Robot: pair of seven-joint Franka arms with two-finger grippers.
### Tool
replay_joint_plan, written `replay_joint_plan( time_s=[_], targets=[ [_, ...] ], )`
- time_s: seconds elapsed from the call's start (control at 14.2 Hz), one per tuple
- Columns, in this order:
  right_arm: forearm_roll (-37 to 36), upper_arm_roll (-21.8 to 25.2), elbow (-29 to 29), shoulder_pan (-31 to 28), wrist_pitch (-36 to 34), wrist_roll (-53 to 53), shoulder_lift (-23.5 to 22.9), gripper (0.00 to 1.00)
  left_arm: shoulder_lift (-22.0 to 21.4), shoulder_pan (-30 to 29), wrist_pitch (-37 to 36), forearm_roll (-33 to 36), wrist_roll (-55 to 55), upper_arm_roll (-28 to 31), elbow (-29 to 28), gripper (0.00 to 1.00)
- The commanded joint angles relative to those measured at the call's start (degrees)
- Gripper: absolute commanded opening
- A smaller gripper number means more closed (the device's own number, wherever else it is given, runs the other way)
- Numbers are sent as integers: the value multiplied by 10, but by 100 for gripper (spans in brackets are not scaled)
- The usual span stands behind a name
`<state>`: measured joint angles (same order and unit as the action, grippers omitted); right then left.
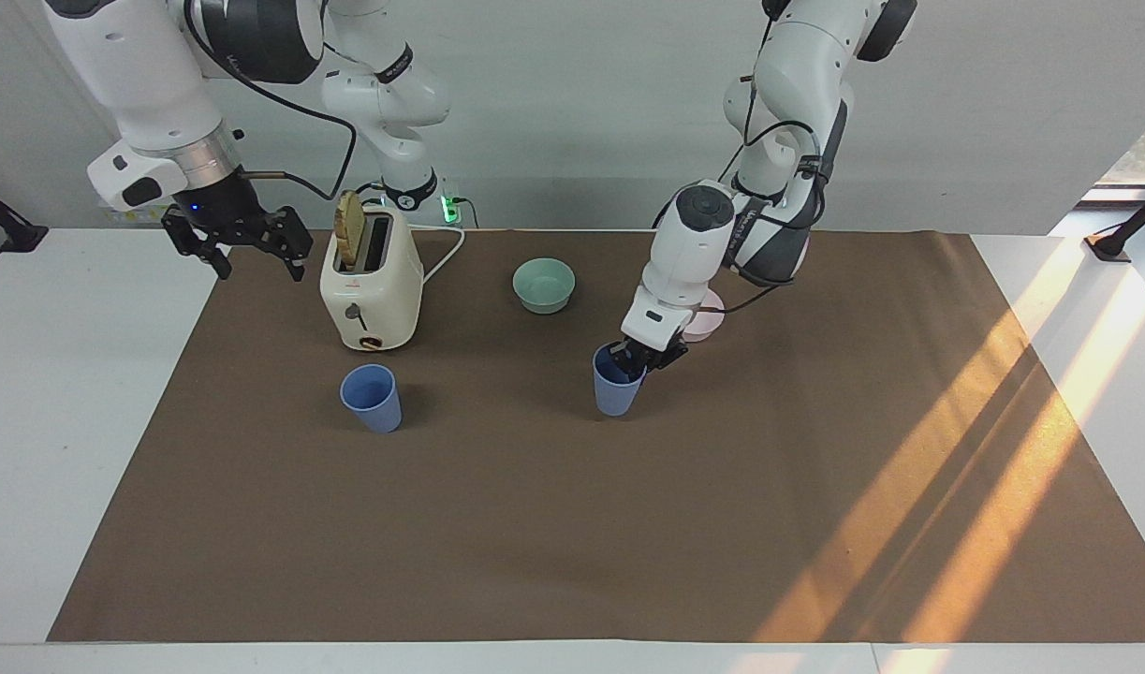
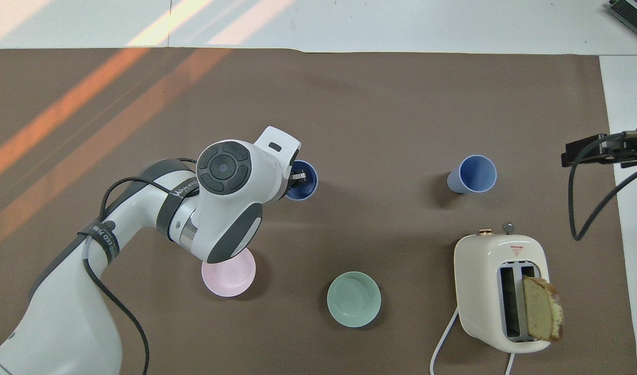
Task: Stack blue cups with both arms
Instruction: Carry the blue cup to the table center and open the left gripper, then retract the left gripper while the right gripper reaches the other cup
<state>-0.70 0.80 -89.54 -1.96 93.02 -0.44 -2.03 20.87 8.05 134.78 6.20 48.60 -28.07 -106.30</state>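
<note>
Gripping one blue cup (image 1: 616,388) by its rim, the left gripper (image 1: 634,359) is still clenched, prob. about to let go of it nearer the other blue cup (image 1: 372,398). The right gripper (image 1: 237,241) is being kept released, waiting over the table edge beside the toaster (image 1: 370,285).

White jointed arms (image 1: 694,243) w/ dark grey joint caps, black cables, black fingers (image 1: 218,257).

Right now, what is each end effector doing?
Left end effector: shut on the rim of a blue cup.
Right end effector: open, holding nothing, up beside the toaster.
</note>
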Motion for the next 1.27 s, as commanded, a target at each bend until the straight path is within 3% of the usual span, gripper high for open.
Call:
replay_joint_plan(
  time_s=[0.0,0.07,0.14,0.28,0.35,0.77,0.98,1.2],
  targets=[
    [10,-4,-16,-7,3,10,13,100,27,1,42,21,11,1,4,30],
    [10,-4,-16,-7,3,11,13,100,26,-2,43,22,6,1,8,55],
    [10,-4,-16,-7,4,10,13,100,20,-6,38,21,1,0,13,64],
    [10,-4,-16,-7,5,8,13,100,-2,-11,22,16,-5,-2,14,96],
    [10,-4,-17,-7,6,8,13,100,-15,-13,2,16,-16,-1,14,100],
    [7,-3,-48,-28,33,5,12,100,-117,-20,-160,12,-135,43,9,100],
    [7,-3,-127,-44,127,-15,5,100,-166,-19,-212,-8,-231,96,7,100],
    [7,-4,-154,-52,178,-18,-49,100,-189,-18,-240,-28,-356,167,7,100]
  ],
)
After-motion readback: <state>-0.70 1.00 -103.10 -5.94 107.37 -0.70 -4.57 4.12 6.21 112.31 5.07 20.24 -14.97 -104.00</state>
